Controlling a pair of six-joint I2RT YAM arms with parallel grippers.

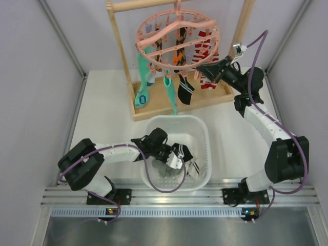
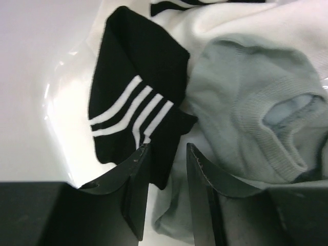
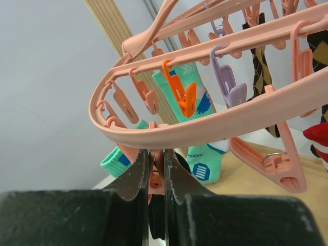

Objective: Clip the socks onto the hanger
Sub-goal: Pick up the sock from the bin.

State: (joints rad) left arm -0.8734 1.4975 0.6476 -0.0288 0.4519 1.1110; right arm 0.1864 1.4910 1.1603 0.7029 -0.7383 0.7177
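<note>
A black sock with white stripes lies in the white basket on a pale grey sock. My left gripper is open over the black sock's lower corner, which lies between the fingers; in the top view the gripper is down in the basket. The pink round hanger hangs from the wooden rack, and a black striped sock is clipped to it. My right gripper is shut on a pink clip peg under the hanger's outer ring, at the hanger's right side.
The light wooden frame rack stands at the back. Teal socks, red-and-white striped socks and dark patterned socks hang from the hanger. A white sock lies in the basket. Grey walls close both sides.
</note>
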